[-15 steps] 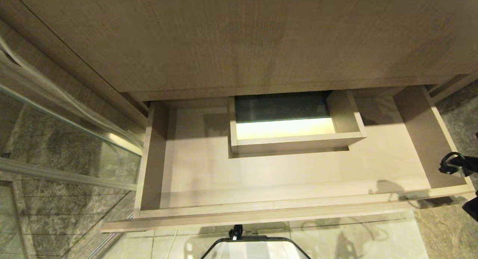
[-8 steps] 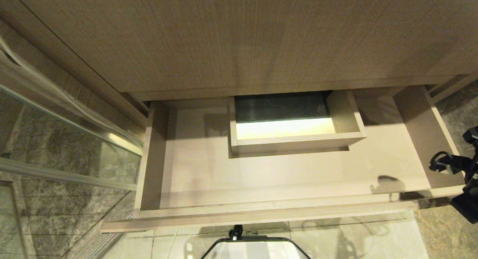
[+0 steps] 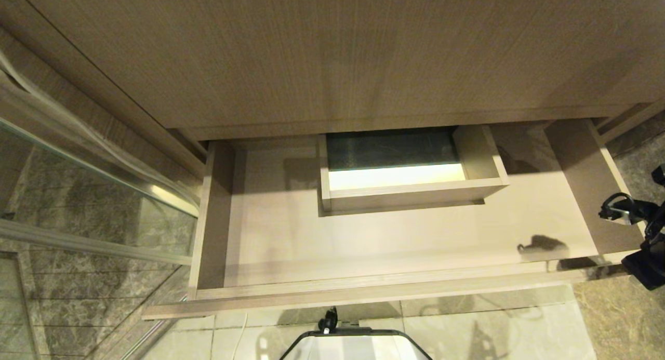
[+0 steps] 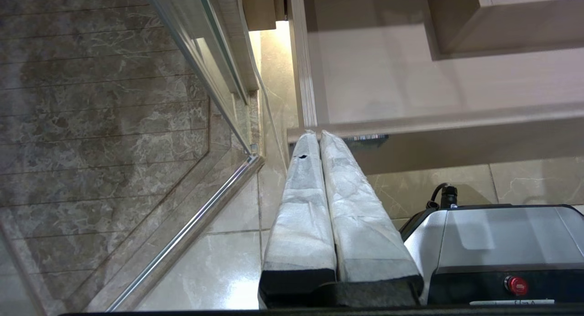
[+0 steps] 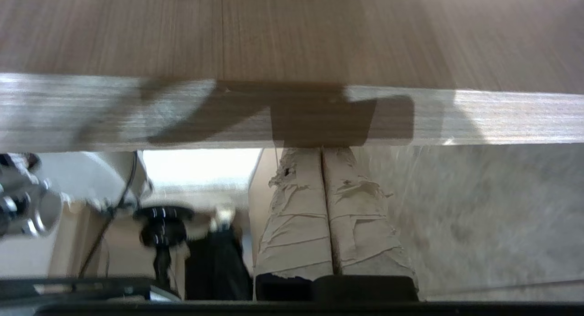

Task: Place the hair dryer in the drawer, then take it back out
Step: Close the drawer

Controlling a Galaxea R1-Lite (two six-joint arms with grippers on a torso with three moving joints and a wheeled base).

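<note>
You are looking down at a light-wood vanity front over glossy pale floor tiles point(image 3: 519, 318), with a glass shower partition point(image 3: 93, 183) filling the left side of the head view. The drawer point(image 3: 363, 292) is standing pulled open across the middle of the frame, its pale floor bare, and the boxed cut-out point(image 3: 410, 188) is sitting at its mid-back. The hair dryer is not showing in any view, so you cannot place it.

The right arm is entering at the right edge of the head view, just outside the drawer's right wall. In the right wrist view, the right gripper point(image 5: 322, 156) is pointing its paper-wrapped fingers point(image 5: 296, 215) up under a wood edge, pressed together and holding nothing.

In the left wrist view, the left gripper point(image 4: 319, 136) is hanging beside the robot's base point(image 4: 497, 243), wrapped fingers together and empty, tips showing near the drawer's front corner.
</note>
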